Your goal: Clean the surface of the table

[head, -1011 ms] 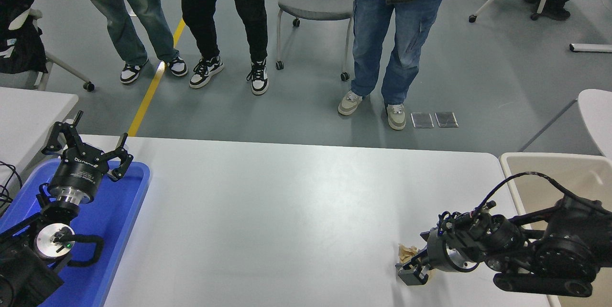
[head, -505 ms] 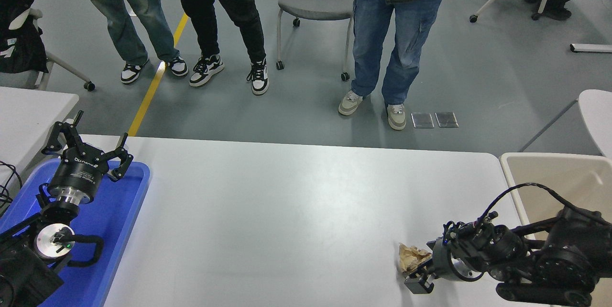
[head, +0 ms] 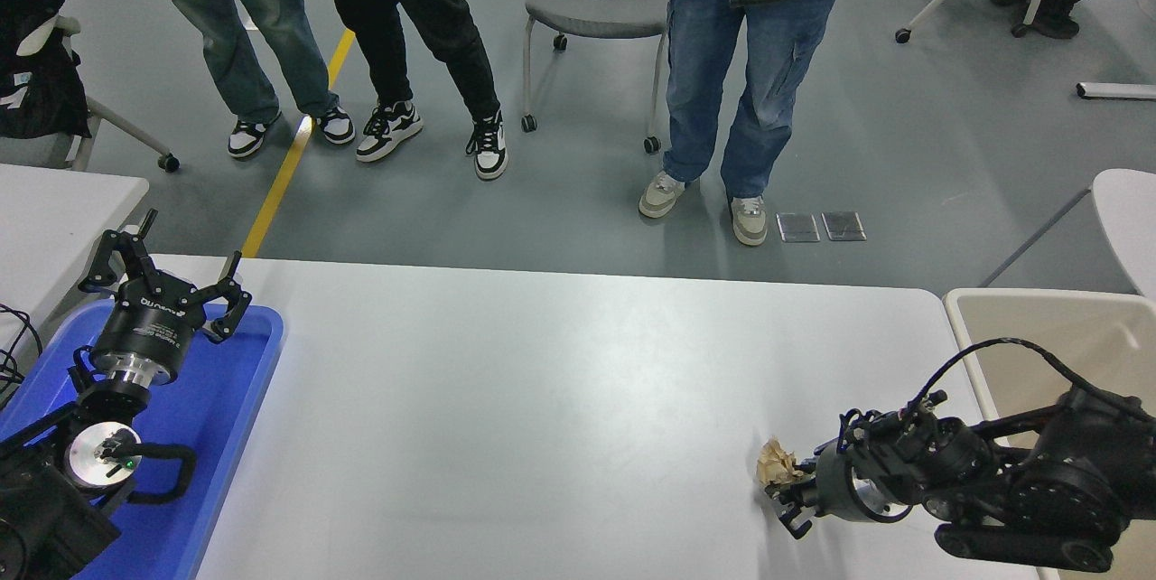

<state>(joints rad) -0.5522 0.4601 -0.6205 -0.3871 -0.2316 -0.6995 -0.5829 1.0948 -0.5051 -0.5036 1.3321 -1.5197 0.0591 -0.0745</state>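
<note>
Across the middle of the head view lies the bench (head: 542,408), a wide, plain white-grey top with rounded corners. Its long axis runs from left to right across the picture, and its far long edge faces a grey floor.

Near the bench's right end, toward the near edge, sits a small crumpled wad of brown paper (head: 777,461). The right gripper (head: 787,494) comes in from the lower right on a black arm, pointing steeply down at the bench and held low over the surface. Its jaws are at the wad: the paper lies at their tips, on the far side of them. Whether the jaws pinch the paper or only touch it cannot be told from this angle.

Off the bench's right end stands a beige bin (head: 1020,318), its rim just beside the bench's corner; the right arm crosses in front of it.

At the bench's left end rests a blue tray (head: 244,381). The left gripper (head: 167,277) is parked above the tray's far end, pointing away from the camera, its jaws spread wide with nothing between them.

Beyond the far edge, three people (head: 750,65) stand on the floor, seen from the waist down, with a grey wheeled chair (head: 596,6) between them.
</note>
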